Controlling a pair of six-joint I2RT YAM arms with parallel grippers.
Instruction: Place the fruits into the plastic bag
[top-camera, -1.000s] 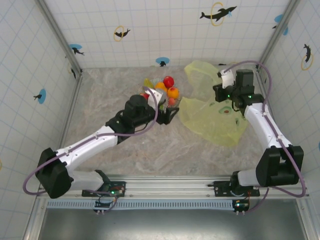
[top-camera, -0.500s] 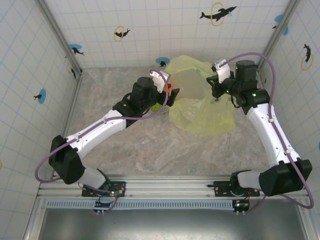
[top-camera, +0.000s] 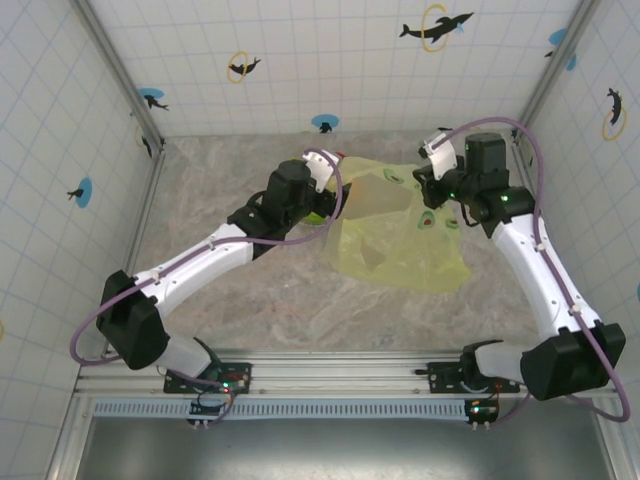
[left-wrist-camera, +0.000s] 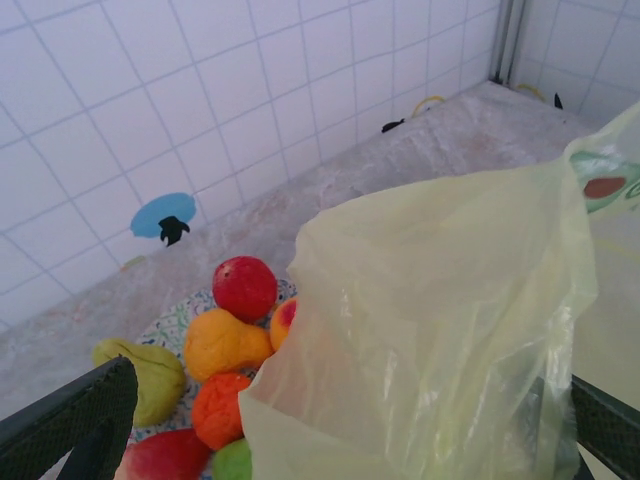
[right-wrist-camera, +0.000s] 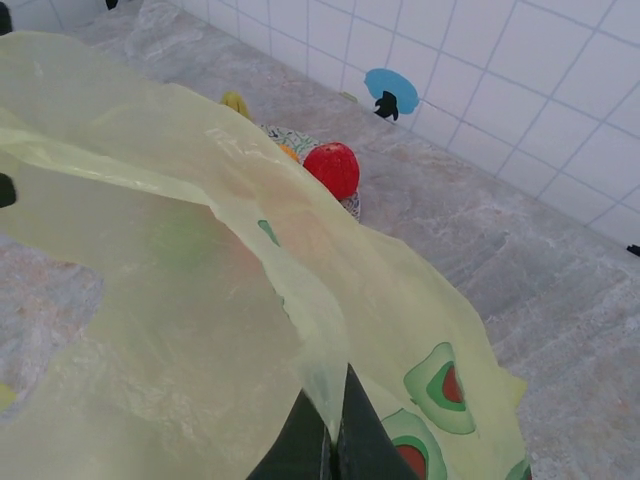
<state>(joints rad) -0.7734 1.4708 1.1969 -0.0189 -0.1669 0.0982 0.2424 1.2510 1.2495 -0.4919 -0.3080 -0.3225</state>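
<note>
Step in hand: opening the bag mouth beside the fruit; nothing looks bagged yet. R jaws are closed, pinching the rim of the plastic bag (right-wrist-camera: 150, 300) and holding it lifted over the surface (top-camera: 300, 290), right of centre. L jaws are spread wide w/ the bag's edge between them, gripping nothing. The fruits (left-wrist-camera: 222, 342), incl. red apple (left-wrist-camera: 245, 287) and pear (left-wrist-camera: 150, 375), sit heaped on a patterned plate (left-wrist-camera: 172, 322) just beside the bag. Next, prob.: L closes on the facing rim to spread the mouth w/o dragging film over the pile. Bag is thin, crinkly, translucent yellow-green.

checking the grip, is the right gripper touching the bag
Touching. The right wrist view shows the right gripper shut on the bag, its edge pinched between the jaws.
</note>
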